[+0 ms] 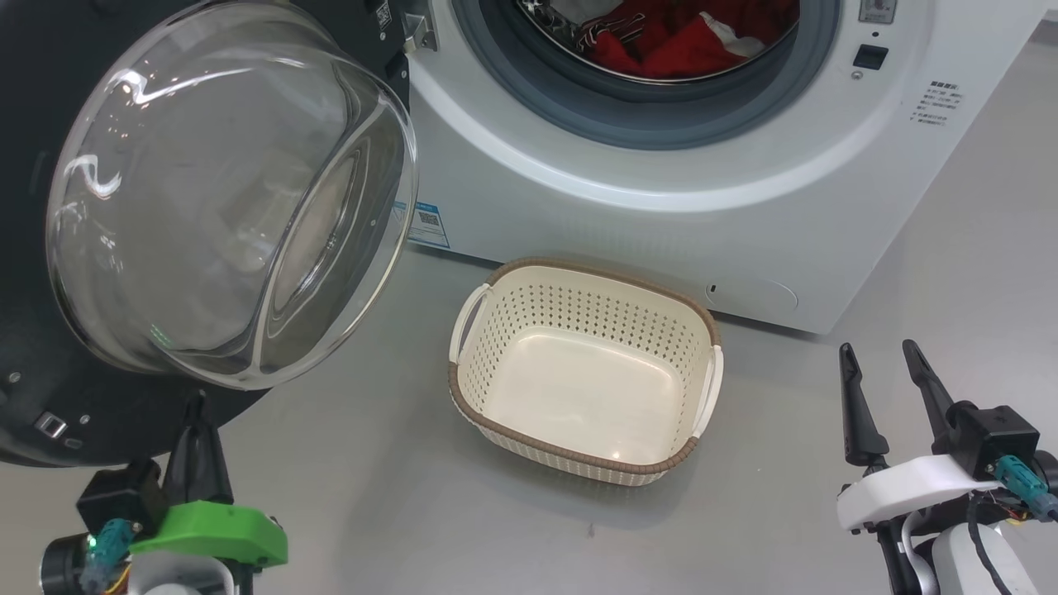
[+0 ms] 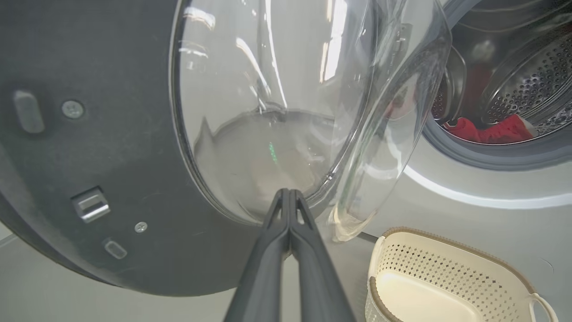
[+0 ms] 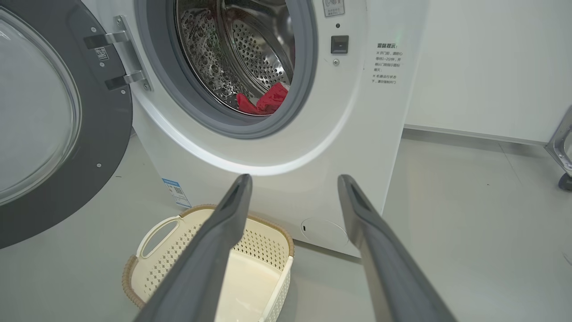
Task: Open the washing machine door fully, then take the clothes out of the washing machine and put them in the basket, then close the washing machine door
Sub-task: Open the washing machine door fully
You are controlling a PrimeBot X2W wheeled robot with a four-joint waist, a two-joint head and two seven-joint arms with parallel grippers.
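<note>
Pointing at the door, left jaws pressed together.

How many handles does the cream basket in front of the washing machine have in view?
2. One handle on the basket's left end, the other on its right end, both just below the brown rim. None looks hidden.

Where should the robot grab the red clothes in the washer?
Probably the bunched red fold of the clothes nearest the drum rim, pinched with the open right gripper coming straight in through the front opening: that fold sticks up, and the door is swung aside.
</note>
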